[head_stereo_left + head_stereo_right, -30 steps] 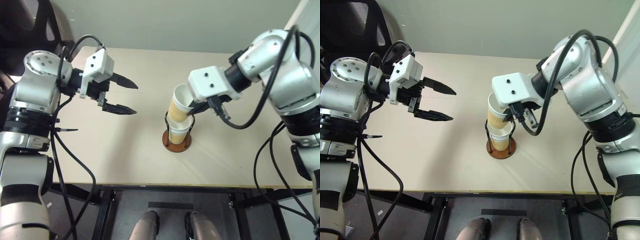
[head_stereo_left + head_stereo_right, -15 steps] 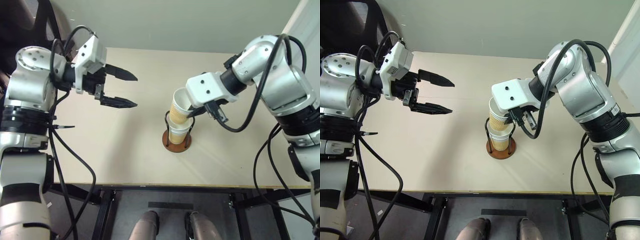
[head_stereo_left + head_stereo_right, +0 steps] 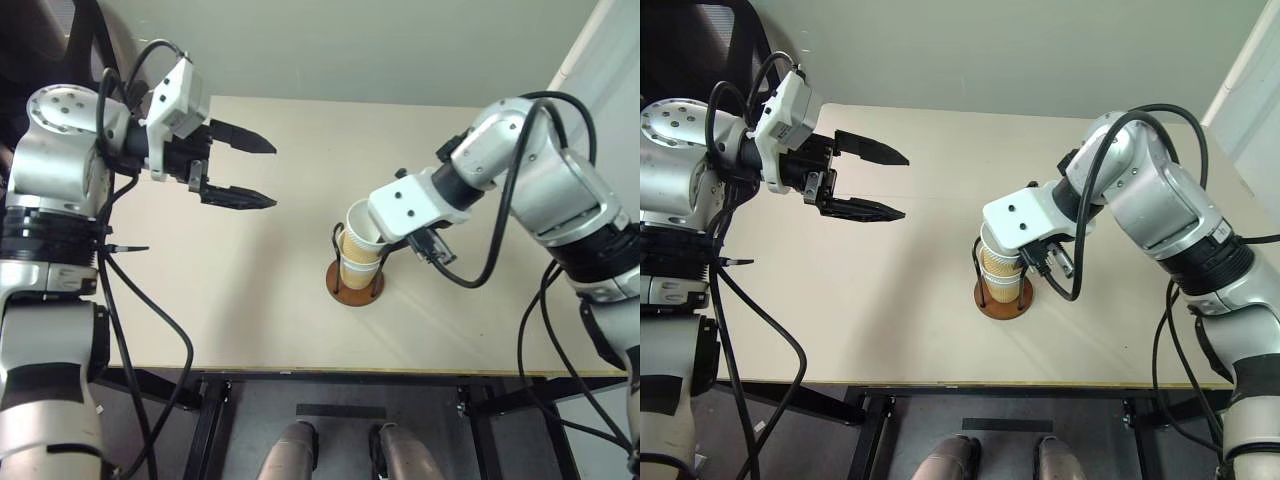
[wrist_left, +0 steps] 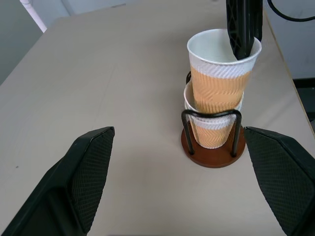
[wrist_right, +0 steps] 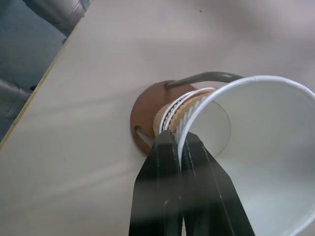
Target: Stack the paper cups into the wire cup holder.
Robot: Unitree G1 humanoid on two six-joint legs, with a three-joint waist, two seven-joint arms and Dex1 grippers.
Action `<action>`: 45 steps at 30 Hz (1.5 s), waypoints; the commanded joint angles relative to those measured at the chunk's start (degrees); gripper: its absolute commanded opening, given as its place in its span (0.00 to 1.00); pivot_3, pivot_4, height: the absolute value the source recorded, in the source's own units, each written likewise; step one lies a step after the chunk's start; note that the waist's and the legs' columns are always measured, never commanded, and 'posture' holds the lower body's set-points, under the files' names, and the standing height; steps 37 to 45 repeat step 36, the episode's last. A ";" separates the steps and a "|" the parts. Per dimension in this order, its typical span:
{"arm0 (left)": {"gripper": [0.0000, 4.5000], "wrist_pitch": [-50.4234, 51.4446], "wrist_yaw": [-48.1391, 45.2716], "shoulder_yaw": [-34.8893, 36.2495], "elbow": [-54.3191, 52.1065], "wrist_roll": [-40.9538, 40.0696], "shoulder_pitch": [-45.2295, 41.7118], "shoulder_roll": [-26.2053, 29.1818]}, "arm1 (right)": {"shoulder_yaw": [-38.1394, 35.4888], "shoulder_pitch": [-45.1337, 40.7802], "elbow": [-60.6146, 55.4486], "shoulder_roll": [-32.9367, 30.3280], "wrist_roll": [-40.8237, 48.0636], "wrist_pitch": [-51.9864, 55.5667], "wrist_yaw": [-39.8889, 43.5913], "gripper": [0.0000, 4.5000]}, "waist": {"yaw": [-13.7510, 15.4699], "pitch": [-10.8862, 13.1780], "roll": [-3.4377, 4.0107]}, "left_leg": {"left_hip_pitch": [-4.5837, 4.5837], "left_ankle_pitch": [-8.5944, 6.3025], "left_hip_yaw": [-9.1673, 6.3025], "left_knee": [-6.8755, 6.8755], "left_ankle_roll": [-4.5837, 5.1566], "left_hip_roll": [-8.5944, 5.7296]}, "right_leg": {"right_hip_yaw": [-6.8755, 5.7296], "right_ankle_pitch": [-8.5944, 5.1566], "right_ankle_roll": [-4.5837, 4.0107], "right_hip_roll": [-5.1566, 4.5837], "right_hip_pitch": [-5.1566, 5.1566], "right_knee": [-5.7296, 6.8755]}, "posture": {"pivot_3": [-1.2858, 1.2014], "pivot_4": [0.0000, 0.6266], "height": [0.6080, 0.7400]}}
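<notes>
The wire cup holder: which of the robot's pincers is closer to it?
The right pincer, pinching the top cup's rim directly above the wire cup holder. The left pincer hangs open, well off to the side.

Down comes the right gripper (image 3: 378, 243), pinching the rim of the top paper cup (image 3: 361, 236), and the cup has sunk deeper into the stack in the wire cup holder (image 3: 356, 284). At upper left of the frame, the left gripper (image 3: 255, 172) has lifted slightly, jaws spread wide.
</notes>
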 commanded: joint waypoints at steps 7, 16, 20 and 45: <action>1.00 0.04 -1.80 1.75 -1.61 0.62 -1.22 0.22 | -5.14 -3.68 2.70 5.10 0.61 5.03 -2.28 0.60 | -0.02 0.00 0.00 | 0.00 0.01 0.00 0.01 -0.01 0.00 | -0.01 0.01 -0.03 0.00 0.00 0.01 | 0.52 0.24 1.00; 1.00 2.39 0.69 2.69 -2.71 0.31 -0.16 -0.67 | -23.51 -3.17 2.25 4.27 9.46 25.71 -13.50 0.73 | 0.11 0.00 0.00 | -0.04 0.13 0.00 -0.01 -0.23 -0.02 | -0.03 -0.08 -0.20 -0.01 -0.01 -0.02 | 0.52 0.24 1.00; 1.00 4.10 6.21 4.72 -7.00 -0.30 1.97 -2.85 | -36.98 3.01 -2.41 2.93 16.13 36.73 -21.22 0.73 | 0.56 -0.01 -0.01 | -0.01 0.16 -0.01 -0.03 -0.27 -0.02 | -0.08 -0.06 -0.16 -0.01 0.05 -0.03 | 0.52 0.24 1.00; 1.00 14.91 10.66 9.28 -19.19 -3.83 9.73 1.19 | -51.62 17.89 -15.18 -3.89 36.81 53.60 -32.04 0.73 | 0.11 0.00 -0.01 | 0.23 0.29 0.12 -0.02 0.14 0.04 | 0.01 0.11 0.25 0.04 0.17 0.02 | 0.52 0.24 1.00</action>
